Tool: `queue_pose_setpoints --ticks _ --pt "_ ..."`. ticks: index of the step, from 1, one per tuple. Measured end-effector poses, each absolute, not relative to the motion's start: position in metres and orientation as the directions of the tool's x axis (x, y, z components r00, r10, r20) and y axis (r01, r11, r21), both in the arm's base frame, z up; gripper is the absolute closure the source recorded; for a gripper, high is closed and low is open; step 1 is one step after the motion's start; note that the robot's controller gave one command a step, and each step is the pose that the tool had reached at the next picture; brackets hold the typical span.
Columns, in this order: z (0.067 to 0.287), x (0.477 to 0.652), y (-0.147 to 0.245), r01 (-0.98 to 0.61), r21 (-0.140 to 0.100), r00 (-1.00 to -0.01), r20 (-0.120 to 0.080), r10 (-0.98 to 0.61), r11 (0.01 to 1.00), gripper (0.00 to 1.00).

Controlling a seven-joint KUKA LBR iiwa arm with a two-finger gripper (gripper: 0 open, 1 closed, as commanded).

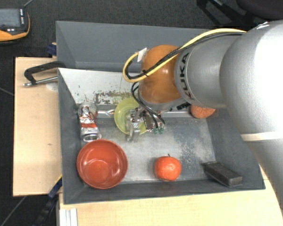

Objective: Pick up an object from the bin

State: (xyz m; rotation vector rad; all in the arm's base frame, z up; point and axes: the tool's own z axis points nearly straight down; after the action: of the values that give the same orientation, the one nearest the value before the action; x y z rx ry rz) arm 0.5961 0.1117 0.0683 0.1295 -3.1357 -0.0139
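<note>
Setting: dark carpeted floor [132, 4] behind; a grey metal bin [68, 140] with sloped walls, its floor scuffed and speckled with dark grit along the far wall.

Contents:
- red bowl [101, 165], upright, near-left corner
- crushed drinks can [88, 122], just behind the red bowl
- yellow-green bowl [122, 114], mid-bin by the far wall
- orange fruit [168, 168], near wall, centre
- black block [221, 173], near-right corner
- orange ball [203, 111], partly under the arm

Arm [217, 74]: reaches in from the right. Jaws low over the yellow-green bowl's right rim; whether released or clenched, cannot tell.
</note>
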Motion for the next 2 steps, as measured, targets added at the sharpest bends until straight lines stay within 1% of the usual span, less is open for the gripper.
queue_pose_setpoints --ticks 1,2 --pt "0.068 0.596 0.112 -0.082 0.009 -0.997 0.003 -0.082 0.997 1.00" --pt "0.071 0.543 0.099 -0.120 0.010 -0.993 0.004 -0.120 0.993 1.00"
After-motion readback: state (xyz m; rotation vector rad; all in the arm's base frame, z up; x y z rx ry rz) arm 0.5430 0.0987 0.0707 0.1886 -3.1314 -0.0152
